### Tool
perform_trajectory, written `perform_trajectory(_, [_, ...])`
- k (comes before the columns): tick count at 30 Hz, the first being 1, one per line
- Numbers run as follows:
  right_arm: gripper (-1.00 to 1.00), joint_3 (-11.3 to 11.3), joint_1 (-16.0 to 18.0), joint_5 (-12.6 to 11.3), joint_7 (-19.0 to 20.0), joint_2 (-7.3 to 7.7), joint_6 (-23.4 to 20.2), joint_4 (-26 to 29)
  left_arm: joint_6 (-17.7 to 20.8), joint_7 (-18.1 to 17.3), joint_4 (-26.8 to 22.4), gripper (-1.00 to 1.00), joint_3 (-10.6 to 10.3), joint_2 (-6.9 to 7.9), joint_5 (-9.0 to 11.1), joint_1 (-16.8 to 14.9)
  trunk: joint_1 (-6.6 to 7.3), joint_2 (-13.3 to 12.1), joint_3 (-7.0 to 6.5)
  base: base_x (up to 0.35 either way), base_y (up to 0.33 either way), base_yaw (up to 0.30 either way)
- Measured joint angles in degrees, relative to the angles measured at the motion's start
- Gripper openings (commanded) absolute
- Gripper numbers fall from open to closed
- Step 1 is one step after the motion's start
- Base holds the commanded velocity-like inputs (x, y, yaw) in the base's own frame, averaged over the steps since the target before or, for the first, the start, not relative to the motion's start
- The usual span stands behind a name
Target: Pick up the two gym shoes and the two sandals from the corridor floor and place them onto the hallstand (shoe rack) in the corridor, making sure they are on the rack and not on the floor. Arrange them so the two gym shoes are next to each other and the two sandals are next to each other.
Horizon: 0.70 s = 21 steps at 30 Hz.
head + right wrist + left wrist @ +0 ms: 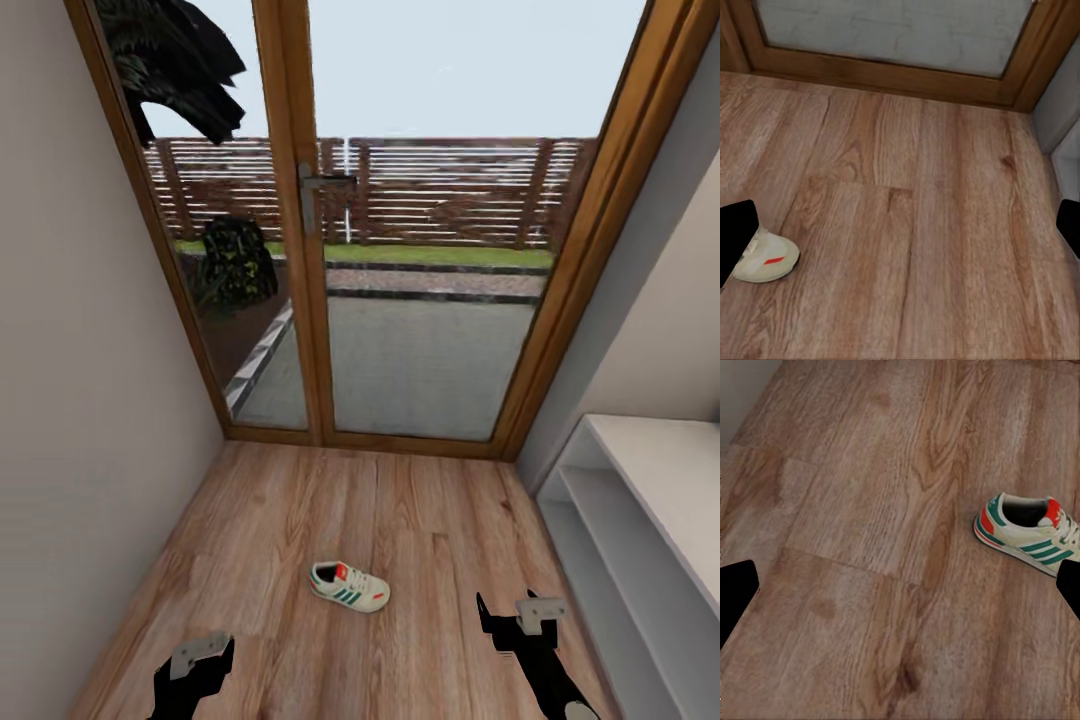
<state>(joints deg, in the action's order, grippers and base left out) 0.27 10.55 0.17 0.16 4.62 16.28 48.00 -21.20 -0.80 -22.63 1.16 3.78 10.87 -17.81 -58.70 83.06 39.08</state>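
Observation:
One gym shoe (pixel 348 586), cream with green stripes and a red-orange heel, lies on the wood-plank corridor floor (pixel 420 520) in the middle of the corridor. It also appears in the left wrist view as the gym shoe (pixel 1026 532), and its toe (pixel 766 259) peeks past a finger in the right wrist view. My left gripper (pixel 195 672) hangs low, near-left of the shoe. My right gripper (pixel 512 625) hangs near-right of it. Both are open and empty, with fingers (pixel 735 592) and fingers (pixel 736 232) spread wide. The sandals are out of view.
A pale white shelf unit (pixel 640 480) with a flat top and an open bay lines the right wall; I cannot tell whether it is the hallstand. A wood-framed glass door (pixel 300 250) closes the far end. A plain wall (pixel 90 400) runs along the left.

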Motion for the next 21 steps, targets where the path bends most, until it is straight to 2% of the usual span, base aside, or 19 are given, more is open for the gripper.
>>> perform_trajectory(16, [1.0,-0.03,0.02,0.0,0.08,0.02,0.08,0.0,0.0,0.0,0.02,1.0,0.01,0.0,-0.01,0.0,-0.01,0.0,0.0,0.261,0.222,-0.002])
perform_trajectory(21, [1.0,-0.03,0.02,0.0,0.08,0.03,0.08,0.01,-0.01,0.0,0.02,1.0,0.0,-0.01,-0.02,-0.01,-0.01,0.0,0.0,0.233,0.241,-0.155])
